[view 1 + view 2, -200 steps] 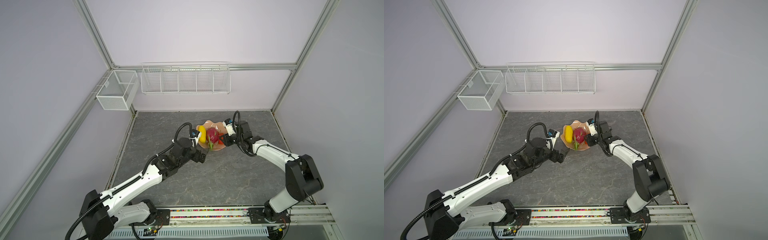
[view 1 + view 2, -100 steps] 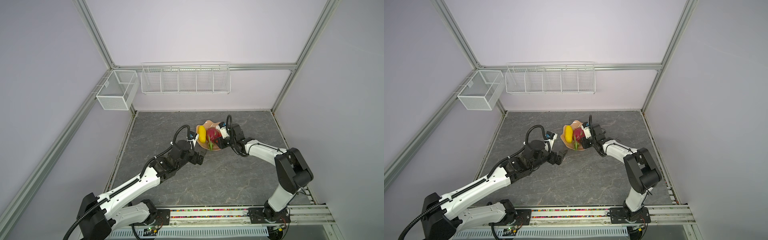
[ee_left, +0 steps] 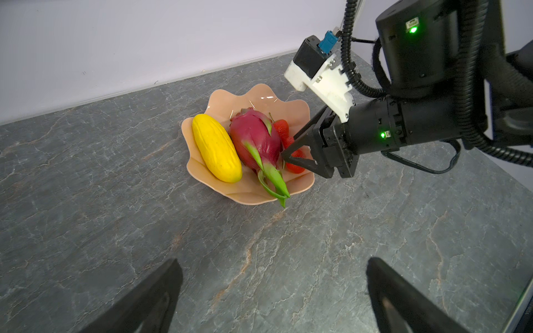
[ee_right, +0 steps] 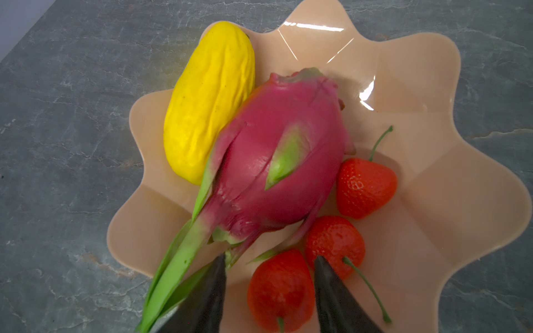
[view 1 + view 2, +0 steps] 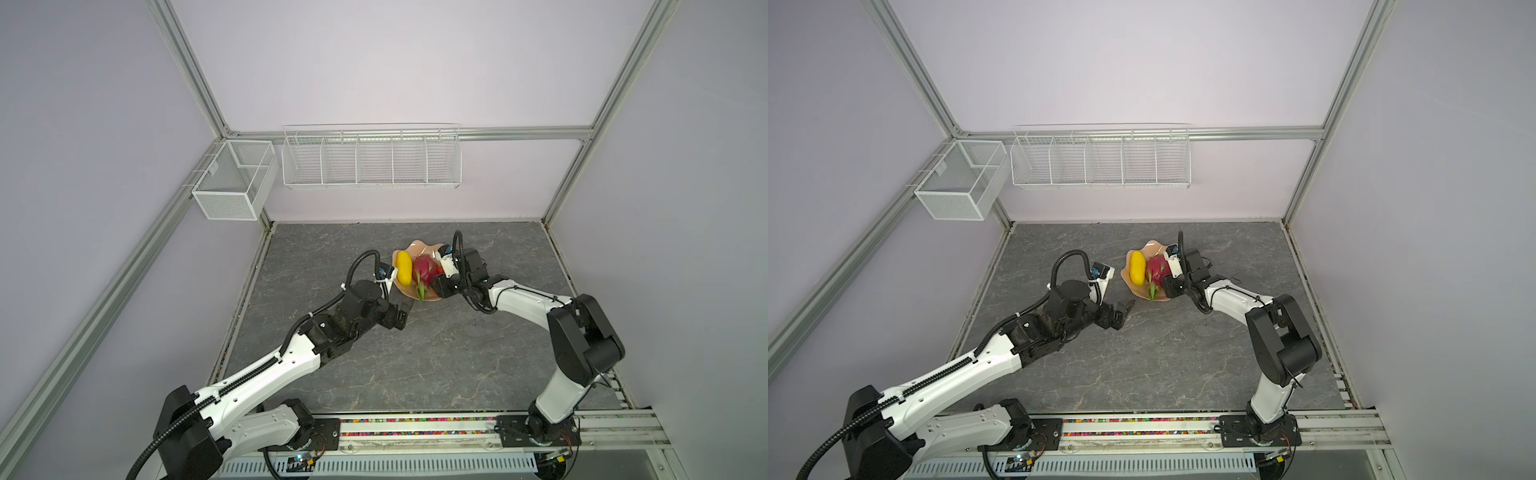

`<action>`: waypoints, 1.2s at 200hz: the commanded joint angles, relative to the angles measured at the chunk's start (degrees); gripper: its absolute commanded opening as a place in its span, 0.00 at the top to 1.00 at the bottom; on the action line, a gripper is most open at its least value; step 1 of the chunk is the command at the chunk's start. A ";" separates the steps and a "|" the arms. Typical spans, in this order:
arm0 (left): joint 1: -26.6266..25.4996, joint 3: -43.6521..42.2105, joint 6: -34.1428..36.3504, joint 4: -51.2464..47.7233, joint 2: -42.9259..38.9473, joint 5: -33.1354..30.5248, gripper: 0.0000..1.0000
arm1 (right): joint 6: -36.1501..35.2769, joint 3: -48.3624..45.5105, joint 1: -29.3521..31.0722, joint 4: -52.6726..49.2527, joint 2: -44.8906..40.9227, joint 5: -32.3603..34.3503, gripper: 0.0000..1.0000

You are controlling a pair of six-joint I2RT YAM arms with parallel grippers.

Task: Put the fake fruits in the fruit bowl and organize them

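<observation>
Grey veined tabletop [image 5: 436, 353]. Toward its back, fruit bowl [image 5: 422, 249]; holds all five fruits. Left tool [image 3: 272, 261] spread wide, empty, short of the bowl. Right tool [image 4: 269, 256] parted, tips either side of one of the strawberries [image 4: 281, 288]. Dragon fruit [image 4: 282, 150] lies central, green tip over the rim, touching yellow fruit [image 4: 207, 101]. Strawberries on its other flank: three from the right wrist, barely a red sliver in both top views.
</observation>
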 commanded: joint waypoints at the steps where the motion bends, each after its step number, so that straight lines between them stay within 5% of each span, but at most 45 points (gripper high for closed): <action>1: -0.05 -0.48 -0.62 -0.73 -1.14 0.09 0.01 | -0.57 -0.13 0.20 -0.96 1.06 0.50 0.42; 43: -0.01 -0.34 -0.24 -1.09 -1.88 -0.12 0.01 | -1.24 0.70 0.16 -1.27 -2.13 1.08 0.42; 100: 0.89 2.43 4.57 -3.81 -4.57 -3.35 0.01 | -2.61 -0.44 -1.23 -5.32 -17.67 5.04 0.39; 125: 2.17 3.97 5.10 -6.13 -5.34 -8.85 0.01 | -0.77 -4.45 -4.24 -5.89 -25.05 6.40 0.36; 136: 3.26 4.00 4.24 -7.05 -5.97 -14.07 0.01 | 1.35 -7.77 -6.66 -5.66 -29.44 7.80 0.26; 175: 16.29 -2.74 -2.44 -6.68 -10.54 -28.25 0.01 | 7.41 -22.52 -15.32 -4.29 -44.82 22.56 0.00; 204: 26.26 -13.30 -4.54 3.91 -14.79 -32.43 0.01 | 6.91 -32.04 -21.10 0.17 -50.18 30.17 0.06; 240: 33.29 -26.28 0.87 27.73 -10.87 -35.35 0.01 | 0.88 -40.75 -22.74 15.26 -43.18 33.42 0.07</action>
